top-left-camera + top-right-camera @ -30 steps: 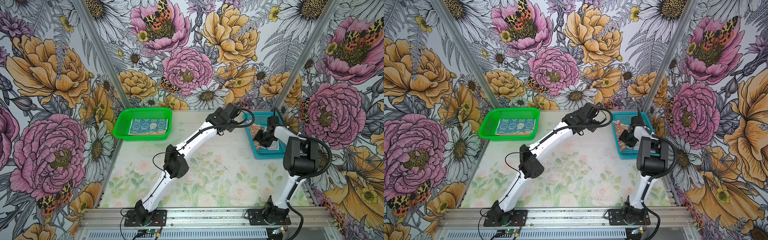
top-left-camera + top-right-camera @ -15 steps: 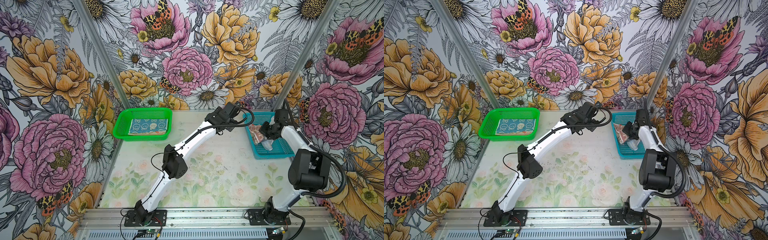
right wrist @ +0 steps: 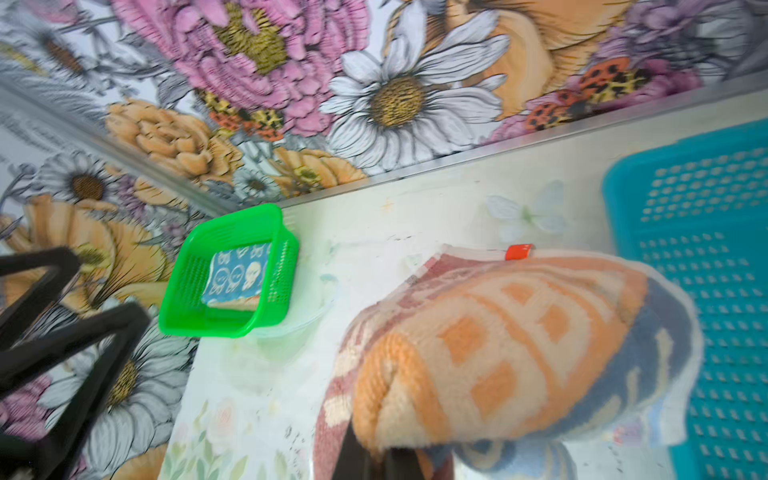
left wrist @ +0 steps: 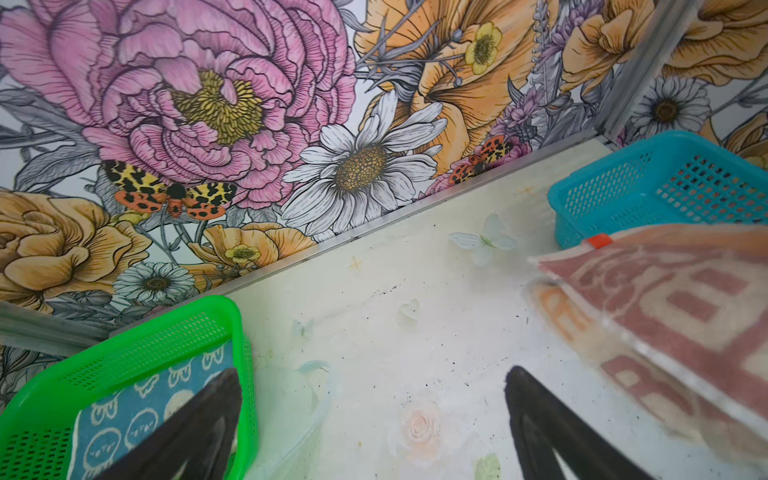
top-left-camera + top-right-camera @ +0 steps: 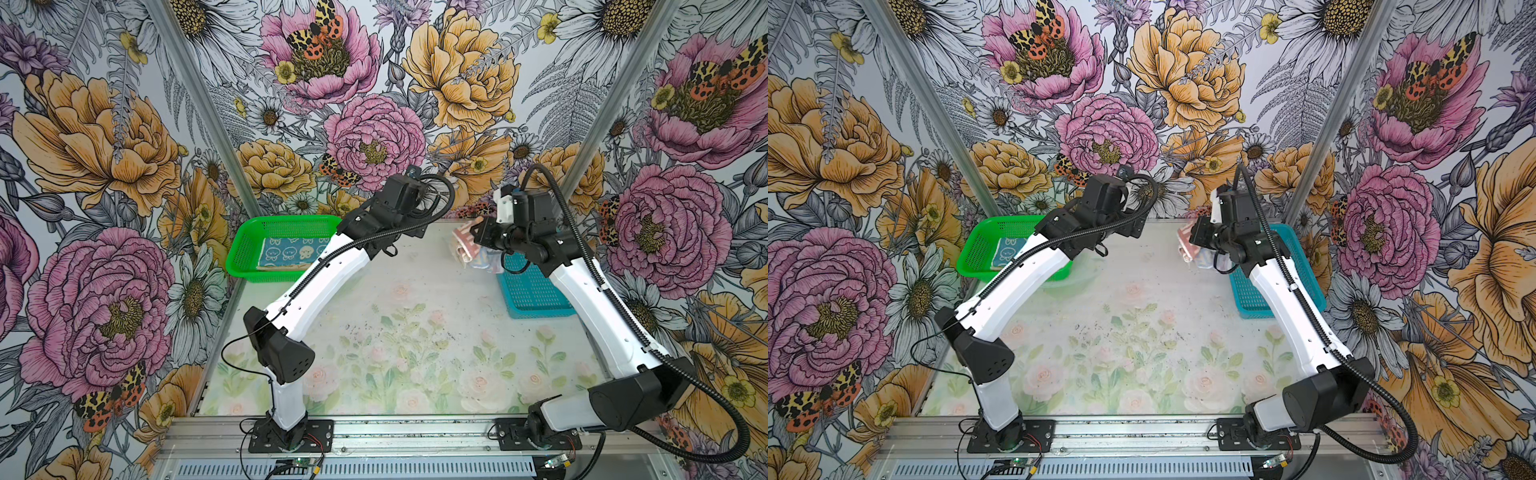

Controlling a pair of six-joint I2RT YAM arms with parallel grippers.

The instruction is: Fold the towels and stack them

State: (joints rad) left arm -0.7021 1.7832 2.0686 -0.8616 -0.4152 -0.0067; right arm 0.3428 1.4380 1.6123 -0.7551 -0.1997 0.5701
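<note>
My right gripper is shut on the striped towel, a bunched cloth in brown, orange and blue with block letters. In both top views it hangs in the air, just left of the blue basket. The teal-blue bunny towel lies folded in the green basket, with an orange edge showing under it. Between the two baskets my left gripper hovers over the back of the table, open, nothing between its fingers. The striped towel hangs close beside it.
The blue basket stands at the back right and the green basket at the back left, both near the flowered back wall. A metal rail runs along the table's front edge, where both arm bases are bolted.
My right gripper shut on the striped towel in the blue basket, lifted it out and carried it left over the table. The left arm has moved left, toward the green basket.
</note>
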